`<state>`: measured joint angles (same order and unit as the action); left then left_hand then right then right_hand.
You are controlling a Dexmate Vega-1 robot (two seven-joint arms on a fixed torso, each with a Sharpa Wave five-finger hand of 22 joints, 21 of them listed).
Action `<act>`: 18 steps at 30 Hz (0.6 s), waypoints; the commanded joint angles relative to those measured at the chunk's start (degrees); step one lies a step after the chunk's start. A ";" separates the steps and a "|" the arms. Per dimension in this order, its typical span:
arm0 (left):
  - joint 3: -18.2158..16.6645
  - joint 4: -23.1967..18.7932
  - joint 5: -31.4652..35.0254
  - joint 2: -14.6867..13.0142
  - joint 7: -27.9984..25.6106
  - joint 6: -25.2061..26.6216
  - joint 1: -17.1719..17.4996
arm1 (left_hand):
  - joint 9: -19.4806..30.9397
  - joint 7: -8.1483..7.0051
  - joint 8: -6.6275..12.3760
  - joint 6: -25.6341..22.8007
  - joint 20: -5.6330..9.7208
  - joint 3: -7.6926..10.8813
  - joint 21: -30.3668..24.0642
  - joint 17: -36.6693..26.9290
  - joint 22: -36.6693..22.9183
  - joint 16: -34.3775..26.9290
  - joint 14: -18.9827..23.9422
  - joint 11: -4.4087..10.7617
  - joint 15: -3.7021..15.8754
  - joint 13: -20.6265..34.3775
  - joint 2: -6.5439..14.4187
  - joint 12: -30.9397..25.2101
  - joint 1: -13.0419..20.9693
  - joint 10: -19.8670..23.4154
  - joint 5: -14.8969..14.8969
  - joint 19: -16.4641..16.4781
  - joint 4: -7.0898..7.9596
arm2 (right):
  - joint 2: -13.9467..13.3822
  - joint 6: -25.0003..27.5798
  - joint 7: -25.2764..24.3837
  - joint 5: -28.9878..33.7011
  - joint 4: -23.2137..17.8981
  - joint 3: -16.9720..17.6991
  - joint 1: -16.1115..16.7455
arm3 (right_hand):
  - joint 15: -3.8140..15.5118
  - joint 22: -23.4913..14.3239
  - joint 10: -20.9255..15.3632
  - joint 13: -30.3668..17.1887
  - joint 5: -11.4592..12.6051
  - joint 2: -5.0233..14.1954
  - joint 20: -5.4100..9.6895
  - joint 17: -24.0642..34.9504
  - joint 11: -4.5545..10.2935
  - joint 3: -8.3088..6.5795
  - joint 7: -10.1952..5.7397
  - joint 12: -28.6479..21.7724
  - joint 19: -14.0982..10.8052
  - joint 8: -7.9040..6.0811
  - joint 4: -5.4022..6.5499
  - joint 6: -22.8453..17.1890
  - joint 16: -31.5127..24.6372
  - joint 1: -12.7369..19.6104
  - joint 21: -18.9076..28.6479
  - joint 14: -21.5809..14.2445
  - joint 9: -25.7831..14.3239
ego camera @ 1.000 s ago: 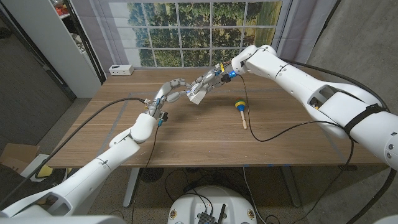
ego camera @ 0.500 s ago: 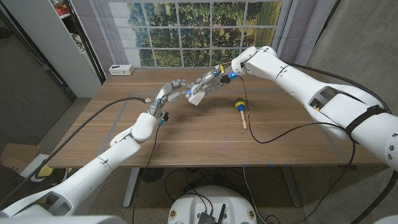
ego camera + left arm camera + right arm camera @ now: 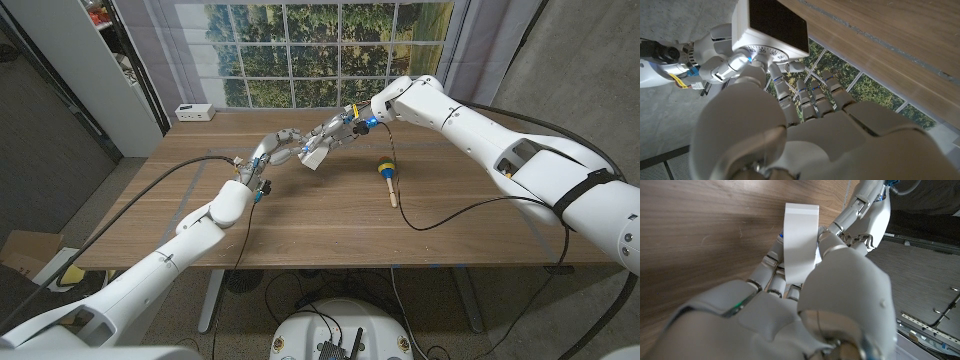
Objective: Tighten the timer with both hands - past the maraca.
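Timer [image 3: 316, 155], white, is gripped by left hand [image 3: 283, 147] and right hand [image 3: 335, 130]; maraca [image 3: 385, 176] lies at its four o'clock.

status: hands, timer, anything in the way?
Left hand and right hand both grip the timer, held above the table. Maraca lies apart, not blocking.
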<state>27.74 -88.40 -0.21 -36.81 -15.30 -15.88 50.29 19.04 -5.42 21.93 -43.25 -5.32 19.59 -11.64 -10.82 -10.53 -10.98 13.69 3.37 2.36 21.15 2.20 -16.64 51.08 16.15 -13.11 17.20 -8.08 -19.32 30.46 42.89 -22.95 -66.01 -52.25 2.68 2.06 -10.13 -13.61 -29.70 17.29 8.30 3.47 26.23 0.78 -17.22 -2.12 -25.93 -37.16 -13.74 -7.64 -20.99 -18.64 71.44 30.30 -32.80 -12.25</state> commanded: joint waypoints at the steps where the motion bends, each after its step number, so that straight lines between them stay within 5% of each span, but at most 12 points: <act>1: 0.19 0.02 -0.26 -0.18 0.71 0.54 -0.38 | 0.44 0.04 0.33 -0.94 -0.06 0.99 -0.23 -0.14 -0.28 -0.24 -0.18 0.04 0.58 0.38 2.02 -0.06 2.95 -0.22 -0.83 -0.45 -0.34 | -0.04 0.07 0.08 -0.31 -0.02 -0.07 -0.16 | 10.42 -0.08 -2.59 -0.14 0.36 0.10 5.96 0.31 -2.77 -0.29 0.40 -0.41 0.46 0.36 0.12 -0.19 0.21 -0.22 -0.12 -0.78 -0.08; 18: 0.79 0.68 -1.36 -0.32 2.79 -0.14 -1.36 | 0.09 -3.88 0.86 -4.53 -0.56 1.29 -0.44 0.05 -0.42 0.20 -1.61 -0.18 0.71 0.67 3.75 0.17 6.33 -0.81 -0.70 -0.72 -0.98 | 0.57 0.02 2.23 -0.30 1.87 -1.02 -0.95 | 10.32 -0.06 -2.60 -0.31 0.55 0.25 5.82 0.60 -2.82 -0.43 0.77 -0.27 0.67 0.62 0.23 -0.43 0.59 -0.99 -0.16 -0.62 -0.03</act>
<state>27.92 -88.36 -1.26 -36.80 -14.32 -15.19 49.84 19.00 -8.53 22.44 -47.33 -5.72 20.56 -11.64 -10.65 -10.81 -10.98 12.94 3.08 2.21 21.68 5.63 -16.64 56.24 15.84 -13.42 16.79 -9.04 -19.29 30.53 43.55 -23.28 -65.66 -52.56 2.39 2.05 -10.14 -13.79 -29.83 17.68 8.41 3.48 26.71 0.60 -17.41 -1.81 -25.93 -36.72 -13.30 -7.46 -21.30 -18.41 70.95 30.30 -32.80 -12.26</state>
